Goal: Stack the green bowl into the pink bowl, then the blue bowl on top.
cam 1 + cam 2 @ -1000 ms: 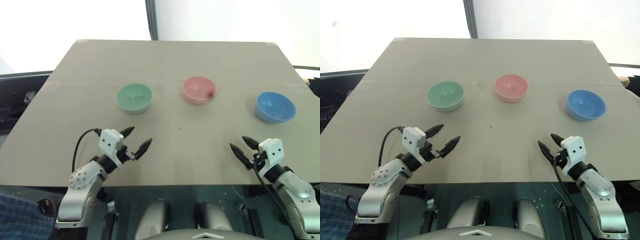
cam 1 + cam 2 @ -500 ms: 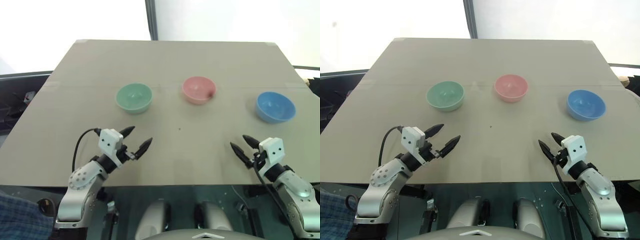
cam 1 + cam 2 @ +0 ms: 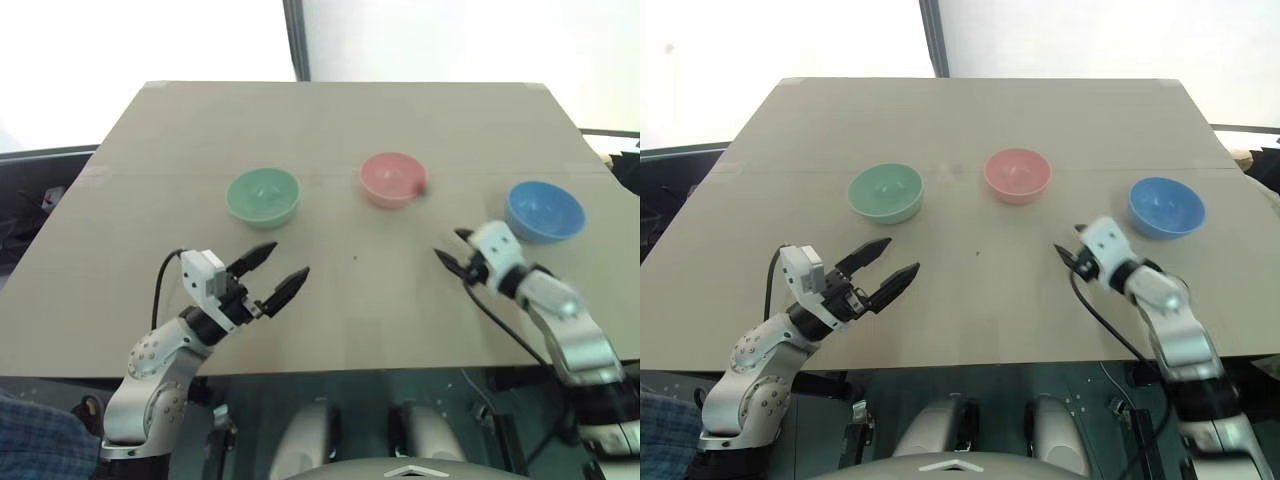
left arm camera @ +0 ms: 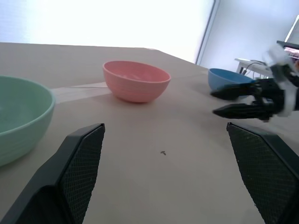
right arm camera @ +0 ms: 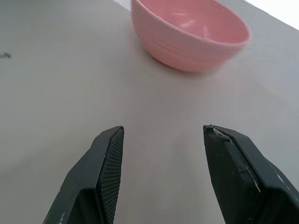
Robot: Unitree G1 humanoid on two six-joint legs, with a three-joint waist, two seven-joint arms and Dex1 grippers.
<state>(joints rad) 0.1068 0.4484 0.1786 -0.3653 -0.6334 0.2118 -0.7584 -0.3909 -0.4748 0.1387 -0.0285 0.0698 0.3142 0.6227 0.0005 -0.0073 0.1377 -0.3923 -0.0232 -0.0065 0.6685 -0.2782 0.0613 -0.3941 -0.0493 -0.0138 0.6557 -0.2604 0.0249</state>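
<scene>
Lab-like test setup: bare tan table, plain white backdrop, loose cables below.

The right gripper hangs over the bare counter with its two black fingers spread apart and nothing between them. Ahead of the fingertips the pink bowl sits upright on the counter, clear of them.
</scene>
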